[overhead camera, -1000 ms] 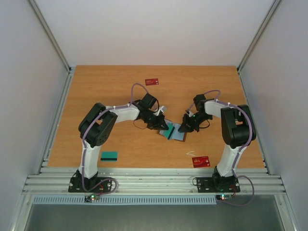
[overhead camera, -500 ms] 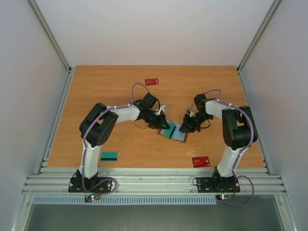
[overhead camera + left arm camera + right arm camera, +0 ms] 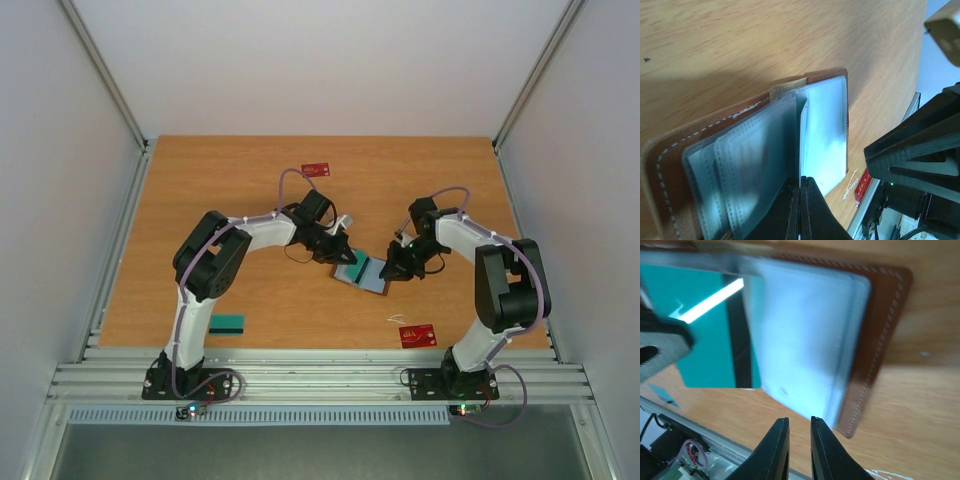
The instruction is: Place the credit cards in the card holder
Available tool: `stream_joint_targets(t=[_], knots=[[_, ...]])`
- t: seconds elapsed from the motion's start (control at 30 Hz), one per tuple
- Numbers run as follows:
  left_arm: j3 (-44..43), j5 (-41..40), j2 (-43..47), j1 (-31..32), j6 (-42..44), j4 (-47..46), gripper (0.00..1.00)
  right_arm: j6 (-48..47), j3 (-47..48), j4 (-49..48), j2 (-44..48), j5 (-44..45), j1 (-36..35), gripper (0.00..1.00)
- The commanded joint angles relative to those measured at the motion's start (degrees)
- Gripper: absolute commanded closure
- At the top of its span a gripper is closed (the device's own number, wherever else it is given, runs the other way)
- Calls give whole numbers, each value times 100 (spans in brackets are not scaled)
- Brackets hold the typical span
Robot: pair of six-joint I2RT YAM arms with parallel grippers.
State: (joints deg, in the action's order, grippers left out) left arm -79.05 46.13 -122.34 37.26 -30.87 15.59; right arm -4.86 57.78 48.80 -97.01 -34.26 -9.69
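At the middle of the table (image 3: 220,190) the card holder (image 3: 367,277) lies open, leather down, its clear sleeves fanned upward. My left gripper (image 3: 800,187) comes in from the holder's left, fingers pressed together on the edge of a teal card with a black stripe, which runs straight down into the seam between them. My right gripper (image 3: 800,427) sits at the holder's right edge. Its jaws stand a narrow slit apart with nothing between them, and the stitched brown border lies just past the tips without touching them.

This teal card (image 3: 700,340) is partly under a clear sleeve on the side toward the left gripper, most of it still sticking out.

The surface is orange-brown wood grain. A second teal card (image 3: 227,323) lies near the left arm's base, well apart from the holder. One red card (image 3: 316,169) lies far, beyond the left arm, and another red card (image 3: 417,335) lies near the right arm's base. Plain white walls (image 3: 320,60) close in three sides, and a grooved metal rail (image 3: 320,375) runs along the near edge.
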Motion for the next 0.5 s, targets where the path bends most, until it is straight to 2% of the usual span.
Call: stream_joint_targets(t=[0.0, 0.1, 0.2, 0.47], knots=[[-160, 55, -162, 26, 161, 7, 100, 91, -232, 179, 109, 400, 1, 86], [-148, 79, -186, 22, 152, -22, 100, 174, -339, 126, 8, 582, 3, 91], [-109, 78, -193, 24, 159, -50, 100, 190, -375, 83, -76, 736, 3, 92], [-88, 102, -252, 35, 82, -211, 100, 168, -346, -204, -447, 335, 3, 93]])
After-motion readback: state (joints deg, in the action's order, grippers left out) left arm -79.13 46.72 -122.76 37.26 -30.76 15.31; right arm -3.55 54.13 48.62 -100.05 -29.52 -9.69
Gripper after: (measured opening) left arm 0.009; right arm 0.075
